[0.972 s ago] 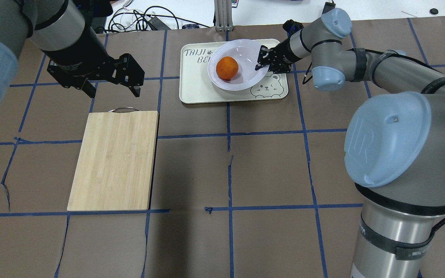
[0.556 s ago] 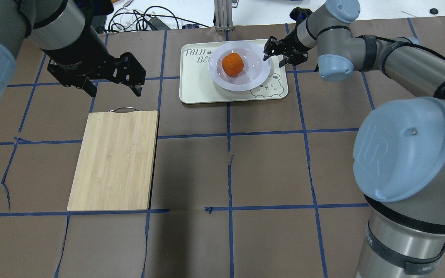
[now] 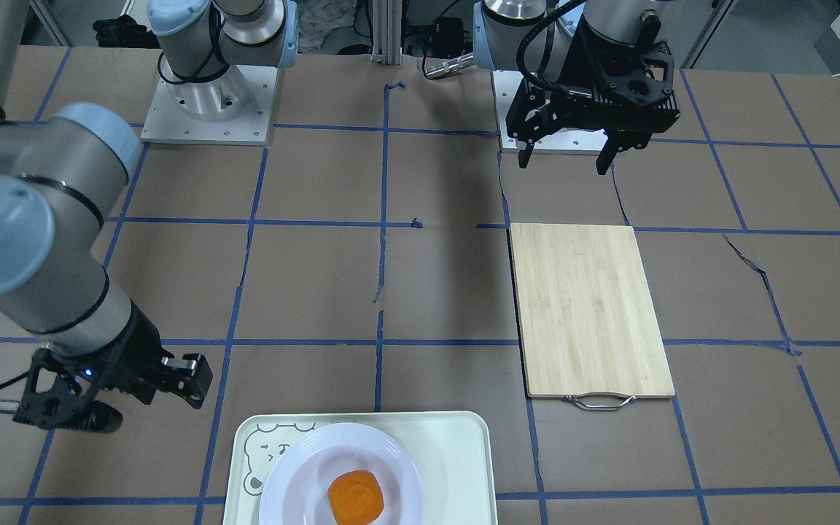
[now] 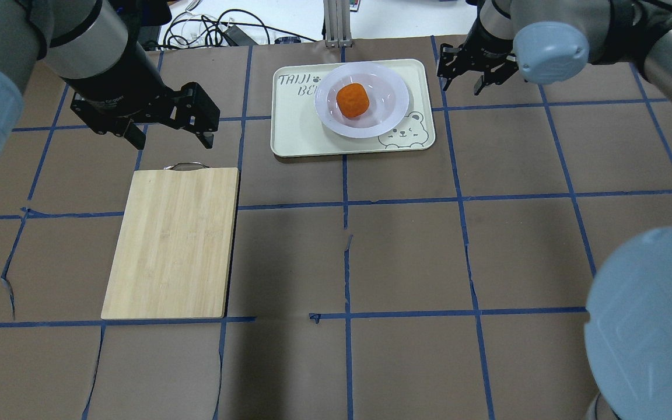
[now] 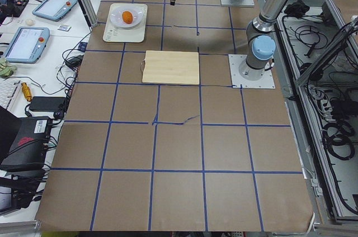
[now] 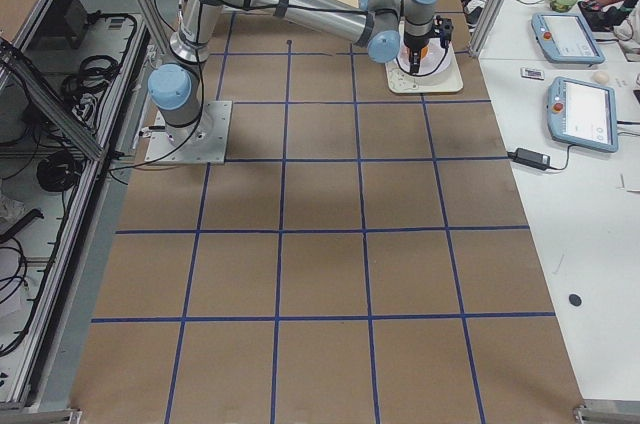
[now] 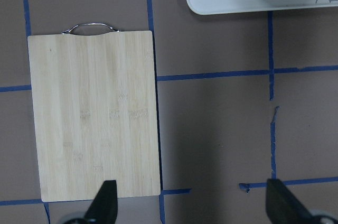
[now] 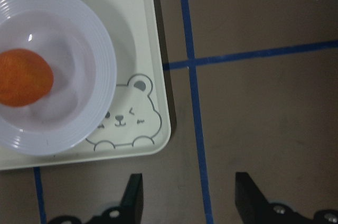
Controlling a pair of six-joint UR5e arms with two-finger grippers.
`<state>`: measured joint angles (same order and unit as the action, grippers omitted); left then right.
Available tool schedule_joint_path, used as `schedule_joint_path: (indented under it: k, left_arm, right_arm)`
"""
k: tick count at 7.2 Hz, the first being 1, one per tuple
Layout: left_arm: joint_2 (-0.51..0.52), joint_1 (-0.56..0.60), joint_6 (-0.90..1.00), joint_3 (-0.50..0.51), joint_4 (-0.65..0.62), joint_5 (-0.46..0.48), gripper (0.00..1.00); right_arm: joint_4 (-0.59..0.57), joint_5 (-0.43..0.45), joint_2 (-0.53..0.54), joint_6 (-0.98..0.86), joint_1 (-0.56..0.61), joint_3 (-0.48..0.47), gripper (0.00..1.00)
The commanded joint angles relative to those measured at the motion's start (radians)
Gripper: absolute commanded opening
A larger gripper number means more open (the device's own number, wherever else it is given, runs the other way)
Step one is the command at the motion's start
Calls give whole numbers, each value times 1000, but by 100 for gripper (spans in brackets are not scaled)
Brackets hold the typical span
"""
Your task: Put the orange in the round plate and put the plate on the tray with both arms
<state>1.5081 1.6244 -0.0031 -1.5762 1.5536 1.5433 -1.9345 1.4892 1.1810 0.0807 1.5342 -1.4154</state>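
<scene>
The orange (image 4: 352,100) lies in the well of the white round plate (image 4: 393,93), which rests flat on the pale tray (image 4: 295,131) with the bear drawing. In the front-facing view the orange (image 3: 355,497) and plate (image 3: 289,481) sit at the bottom edge. My right gripper (image 4: 462,81) hovers just right of the tray, open and empty. Its wrist view shows the right gripper (image 8: 191,197) over brown table, with the plate (image 8: 103,76) and orange (image 8: 24,77) at upper left. My left gripper (image 4: 172,139) hangs open and empty above the table beyond the cutting board.
A bamboo cutting board (image 4: 172,242) with a metal handle lies on the left half of the table, also below the left gripper (image 7: 193,208) in its wrist view. Cables and devices (image 4: 213,29) lie past the table's far edge.
My right gripper let go of the plate's rim and drew back to the right, off the tray. The plate went from tilted to lying flat. The left arm stayed put.
</scene>
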Motion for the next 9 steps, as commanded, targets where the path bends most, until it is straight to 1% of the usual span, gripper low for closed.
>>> schedule_joint_path:
  k: [1,2,3,4,5,6,7,9]
  left_arm:
    - [0,0,0,-1,-1,3,100]
    - [0,-1,-2,1,-1,3,100]
    - [-3,-1,-2,1,0,6,100]
    - [-3,0,-2,1,0,4,100]
    - [-3,0,-2,1,0,4,100]
    - [-3,0,-3,1,-1,4,100]
    - [-3,0,-3,1,-1,6,100]
    - [-3,0,-3,1,-1,6,100]
  right_arm:
    - [162,46,152,-53,9,-5,67]
    - [199,74,190,-97,10,-8,70]
    - [233,78,215,-104,17,-7,74]
    - [258,80,242,-104,32,-16,76]
    - [258,80,243,-107,37,-17,76]
    - [259,79,244,-110,41,-19,80]
    - [259,77,244,-108,47,-17,81]
    - [244,75,247,-104,58,-14,87]
